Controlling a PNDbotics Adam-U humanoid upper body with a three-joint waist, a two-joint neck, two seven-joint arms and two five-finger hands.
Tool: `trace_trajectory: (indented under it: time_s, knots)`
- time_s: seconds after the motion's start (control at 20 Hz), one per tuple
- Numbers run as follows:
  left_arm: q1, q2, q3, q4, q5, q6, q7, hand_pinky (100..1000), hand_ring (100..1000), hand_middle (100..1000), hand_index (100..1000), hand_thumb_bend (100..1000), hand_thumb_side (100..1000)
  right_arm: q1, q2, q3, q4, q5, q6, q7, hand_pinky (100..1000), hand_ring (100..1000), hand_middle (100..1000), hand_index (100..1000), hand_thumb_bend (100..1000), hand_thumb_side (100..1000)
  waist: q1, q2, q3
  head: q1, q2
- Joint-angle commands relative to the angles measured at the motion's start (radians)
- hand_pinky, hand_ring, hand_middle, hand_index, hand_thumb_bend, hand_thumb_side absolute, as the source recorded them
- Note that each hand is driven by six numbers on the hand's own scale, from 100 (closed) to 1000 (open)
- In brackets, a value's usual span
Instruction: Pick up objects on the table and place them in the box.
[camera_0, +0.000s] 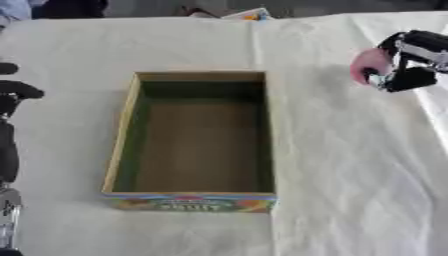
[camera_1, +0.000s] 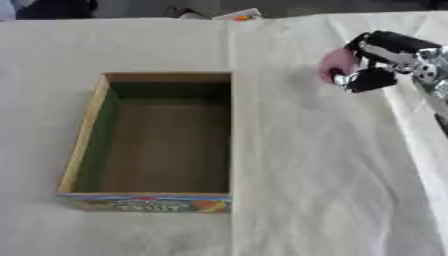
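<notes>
The open cardboard box (camera_0: 194, 202) with a bright printed front sits near on the white cloth table (camera_0: 350, 200), and it looks empty. The left hand (camera_0: 10, 95) waits by the left edge; I cannot tell its fingers. Farther off, the right hand (camera_1: 376, 62) has its fingers curled round a small pink round thing (camera_1: 337, 62), to the right of the box. I think it should move over the middle of the box, go low, then let go.

Markings in my view.
The box (camera_0: 194, 202) front bears a colourful printed label; I cannot read its lettering.
</notes>
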Motion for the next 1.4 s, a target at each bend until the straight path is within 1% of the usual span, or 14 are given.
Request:
trace_trajectory:
  time_s: [0.05, 0.3, 0.55, 0.6, 0.65, 0.8, 1.05, 1.2, 1.4]
  knots:
    - [-0.003, 0.011, 0.0, -0.012, 0.005, -0.001, -0.005, 554, 489, 577, 701, 100, 956, -0.016, -0.054, -0.001, -0.09, -0.015, 0.008, -0.037, 546, 675, 645, 699, 100, 605, -0.005, -0.023, 0.0, 0.003, -0.004]
    - [-0.003, 0.012, -0.002, -0.011, 0.006, 0.0, -0.008, 554, 489, 578, 701, 100, 956, -0.026, -0.08, 0.02, -0.256, -0.043, 0.026, -0.063, 552, 680, 648, 693, 100, 628, -0.01, -0.025, -0.001, 0.003, -0.002]
    - [-0.004, 0.013, -0.004, -0.011, 0.008, 0.002, -0.01, 554, 489, 578, 700, 100, 954, -0.057, -0.075, 0.046, -0.423, -0.084, 0.058, -0.037, 559, 686, 651, 691, 100, 637, -0.014, -0.031, 0.001, 0.001, -0.001]
    - [-0.004, 0.013, -0.004, -0.012, 0.009, 0.002, -0.01, 554, 489, 578, 700, 100, 954, -0.067, -0.069, 0.053, -0.451, -0.092, 0.062, -0.027, 560, 687, 653, 691, 100, 758, -0.015, -0.033, 0.002, 0.001, 0.0]
    - [-0.004, 0.013, -0.005, -0.011, 0.009, 0.002, -0.01, 553, 489, 578, 700, 100, 953, -0.078, -0.061, 0.06, -0.476, -0.1, 0.066, -0.017, 561, 688, 653, 691, 100, 635, -0.015, -0.035, 0.003, 0.001, 0.001]
    - [-0.003, 0.015, -0.005, -0.012, 0.01, 0.002, -0.01, 553, 490, 578, 700, 100, 951, -0.116, -0.023, 0.078, -0.532, -0.125, 0.081, 0.02, 568, 691, 656, 694, 100, 626, -0.017, -0.041, 0.004, 0.0, 0.005]
    - [-0.002, 0.014, -0.006, -0.012, 0.012, 0.002, -0.01, 553, 490, 578, 700, 100, 951, -0.166, 0.067, 0.102, -0.574, -0.157, 0.1, 0.087, 582, 700, 662, 703, 100, 619, -0.016, -0.045, 0.004, -0.003, 0.011]
    - [-0.003, 0.014, -0.006, -0.013, 0.013, 0.001, -0.01, 552, 490, 579, 699, 100, 950, -0.173, 0.124, 0.112, -0.583, -0.157, 0.107, 0.119, 584, 701, 660, 705, 100, 616, -0.015, -0.045, 0.004, -0.002, 0.012]
    - [-0.002, 0.012, -0.005, -0.014, 0.013, 0.001, -0.008, 552, 490, 579, 699, 100, 951, -0.164, 0.195, 0.118, -0.597, -0.131, 0.11, 0.137, 586, 703, 659, 703, 100, 619, -0.014, -0.042, 0.002, -0.001, 0.01]
